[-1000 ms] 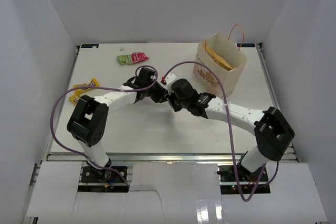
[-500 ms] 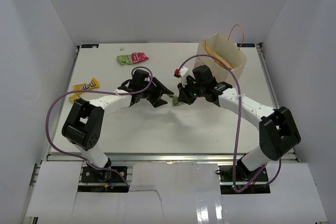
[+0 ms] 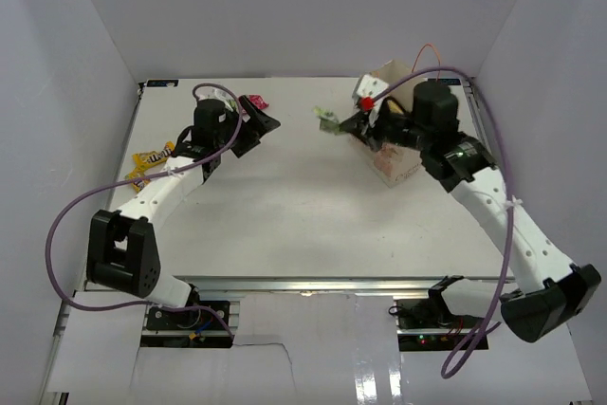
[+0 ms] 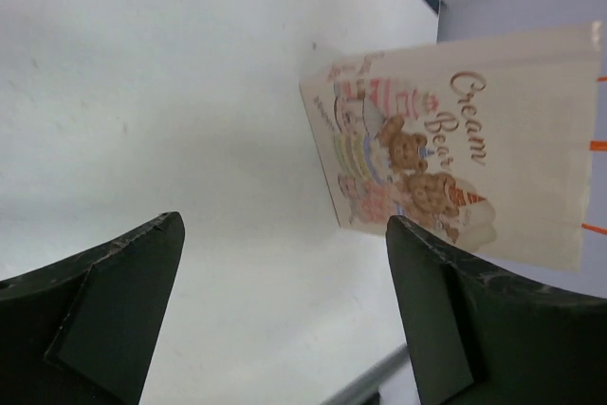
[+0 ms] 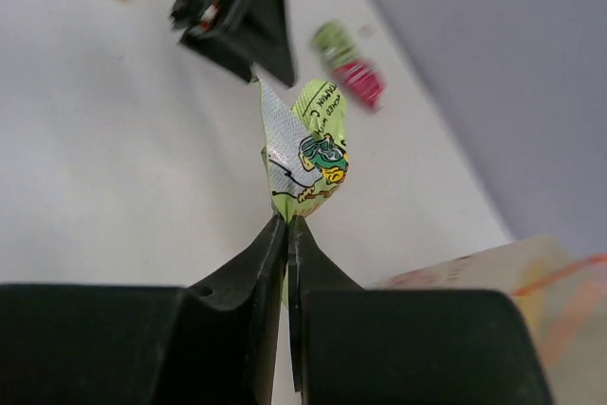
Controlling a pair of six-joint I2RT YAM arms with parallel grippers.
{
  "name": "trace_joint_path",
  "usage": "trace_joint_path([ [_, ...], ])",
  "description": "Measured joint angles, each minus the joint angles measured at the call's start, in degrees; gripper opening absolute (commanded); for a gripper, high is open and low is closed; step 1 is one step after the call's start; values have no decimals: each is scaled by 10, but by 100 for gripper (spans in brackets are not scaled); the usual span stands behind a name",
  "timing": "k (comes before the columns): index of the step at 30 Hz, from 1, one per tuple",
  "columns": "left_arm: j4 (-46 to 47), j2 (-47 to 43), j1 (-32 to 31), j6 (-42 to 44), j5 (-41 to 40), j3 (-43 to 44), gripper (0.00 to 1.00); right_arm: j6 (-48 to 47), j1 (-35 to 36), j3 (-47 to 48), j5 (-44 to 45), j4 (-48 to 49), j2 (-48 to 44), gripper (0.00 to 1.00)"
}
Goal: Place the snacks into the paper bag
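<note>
My right gripper is shut on the lower edge of a pale green snack packet, which hangs in the air just left of the paper bag. From above, that packet sticks out of the right gripper. The cream bag with its bear print stands upright at the back right, partly hidden by my right arm. My left gripper is open and holds nothing, close to a pink-red packet at the back left. Its fingers stand wide apart.
Yellow M&M's packets lie by the table's left edge, beside my left forearm. In the right wrist view a green packet and the pink-red one lie together near the back wall. Purple cables loop off both arms.
The left gripper opened and swung from the table's middle to the back left. The right arm carried the pale green packet up and back toward the paper bag.
</note>
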Motion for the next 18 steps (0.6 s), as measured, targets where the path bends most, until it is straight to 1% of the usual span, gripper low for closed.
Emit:
trace_joint_path([
  [3,0,-33,6,69,-45,15,98,-14,-49,97,-4,3,-23,8],
  [7,6,-62,16,145,-76,17,98,-12,-155,205,-1,24,-25,8],
  [11,7,-56,33,192,-78,17,98,-3,-223,238,5,34,1,8],
  [14,-2,-36,46,214,-78,30,98,-2,-243,241,12,34,47,8],
  [18,-25,12,66,223,-77,75,98,-3,-256,236,42,17,143,8],
])
